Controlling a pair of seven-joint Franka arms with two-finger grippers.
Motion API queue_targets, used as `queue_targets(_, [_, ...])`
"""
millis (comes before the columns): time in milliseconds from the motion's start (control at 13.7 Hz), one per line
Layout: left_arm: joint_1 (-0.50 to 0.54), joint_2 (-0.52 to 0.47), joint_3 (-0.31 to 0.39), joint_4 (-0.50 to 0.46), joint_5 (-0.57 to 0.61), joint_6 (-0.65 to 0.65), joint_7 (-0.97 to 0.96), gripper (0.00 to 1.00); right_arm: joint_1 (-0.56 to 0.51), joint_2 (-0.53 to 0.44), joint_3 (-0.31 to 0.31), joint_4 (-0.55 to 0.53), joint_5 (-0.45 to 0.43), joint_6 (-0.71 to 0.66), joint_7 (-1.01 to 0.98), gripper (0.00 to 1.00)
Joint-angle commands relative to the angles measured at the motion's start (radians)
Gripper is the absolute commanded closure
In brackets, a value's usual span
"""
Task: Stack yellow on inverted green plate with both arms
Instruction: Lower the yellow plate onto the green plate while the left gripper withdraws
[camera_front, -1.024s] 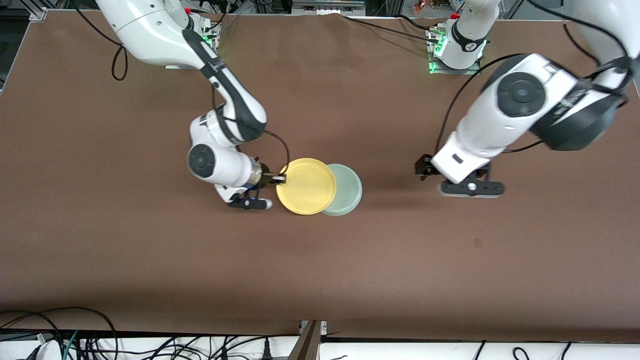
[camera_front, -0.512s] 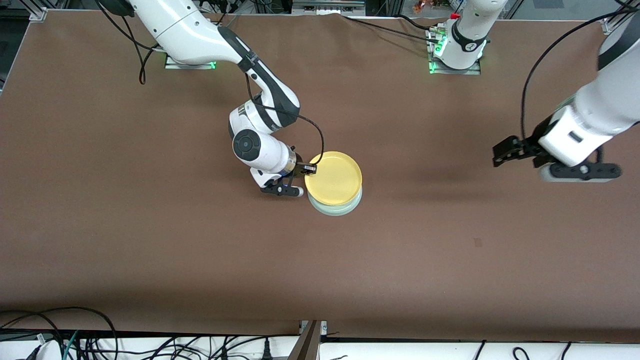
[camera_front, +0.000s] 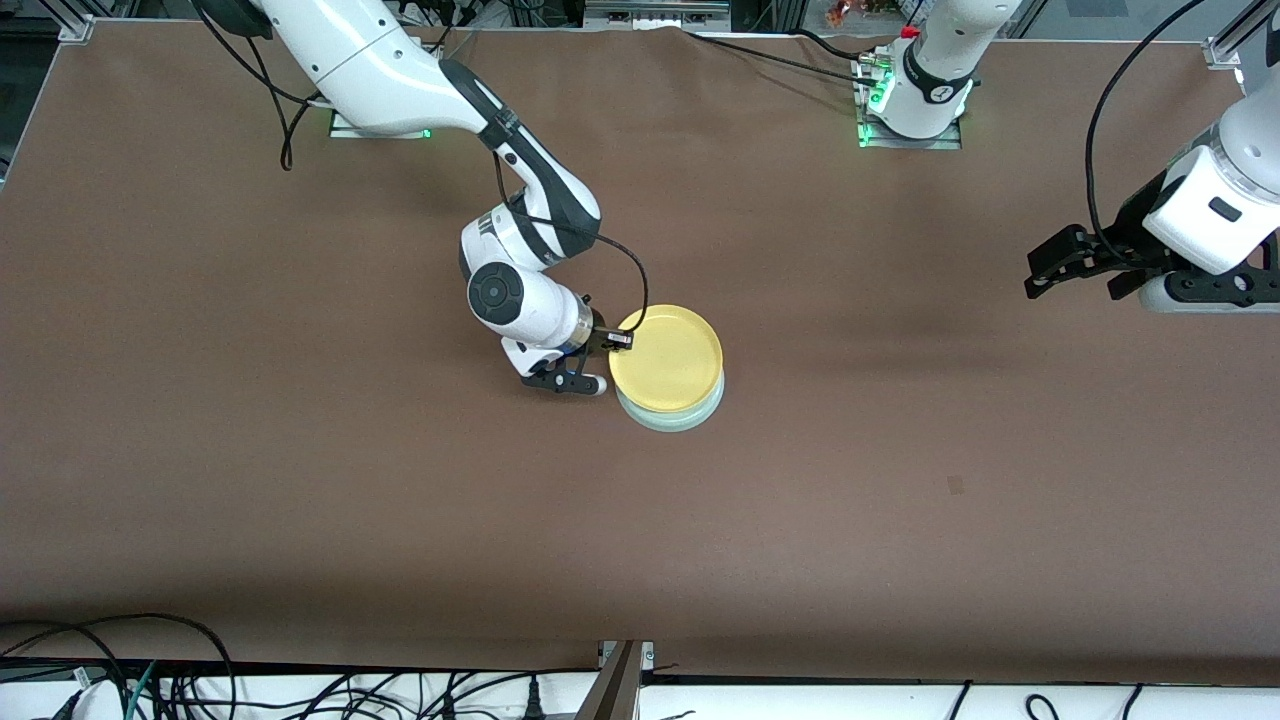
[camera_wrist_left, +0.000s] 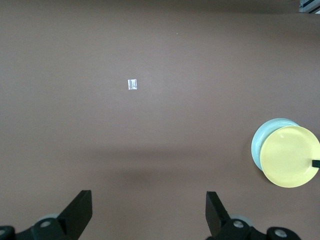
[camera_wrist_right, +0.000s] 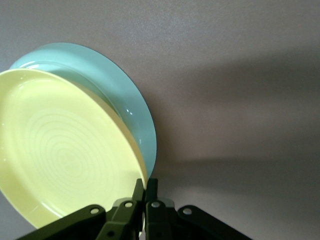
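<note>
The yellow plate (camera_front: 667, 358) lies rim up on the pale green plate (camera_front: 672, 418), which is also rim up on the mat in the middle of the table. My right gripper (camera_front: 621, 340) is shut on the yellow plate's rim at the edge toward the right arm's end. In the right wrist view the fingers pinch the yellow plate's (camera_wrist_right: 60, 150) rim, with the green plate (camera_wrist_right: 125, 100) under it. My left gripper (camera_front: 1045, 275) is open and empty, raised over the left arm's end of the table. The left wrist view shows both plates far off (camera_wrist_left: 290, 156).
The brown mat (camera_front: 400, 500) covers the table. A small pale scrap (camera_wrist_left: 132, 84) lies on the mat in the left wrist view; a faint mark (camera_front: 955, 485) shows nearer the front camera. Cables run along the front edge.
My right gripper carried the yellow plate sideways over the green plate and lowered it onto it. My left arm drew back and up toward its own end of the table.
</note>
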Motion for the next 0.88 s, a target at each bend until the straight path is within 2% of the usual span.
queue_targets(0, [-0.043,-0.046,0.031,0.067,-0.033,0.001,0.016,0.0,0.016,0.027,-0.003,0.021,0.014,0.033,0.014,1.0])
queue_targets(73, [-0.06,-0.113,0.056,0.088,-0.065,-0.005,0.054,0.0,0.016,0.027,-0.003,0.021,0.014,0.039,0.016,1.0])
queue_targets(146, [-0.071,-0.132,0.063,0.131,-0.088,-0.02,0.082,0.0,0.016,0.027,-0.003,0.021,0.014,0.039,0.016,1.0])
queue_targets(220, [-0.095,-0.172,0.114,0.189,-0.128,-0.036,0.135,0.0,0.016,0.027,-0.003,0.021,0.014,0.039,0.016,1.0])
queue_targets(439, [-0.28,-0.38,0.51,0.324,-0.396,-0.074,0.339,0.0,0.016,0.027,-0.003,0.022,0.014,0.039,0.018,1.0])
queue_targets(659, [-0.48,-0.557,0.926,0.335,-0.631,-0.08,0.477,0.0,0.016,0.035,-0.003,0.036,0.015,0.04,0.018,1.0])
queue_targets(805, [-0.702,-0.64,1.275,0.306,-0.726,-0.088,0.559,0.0,0.031,0.05,-0.004,0.058,0.006,0.04,0.045,1.0])
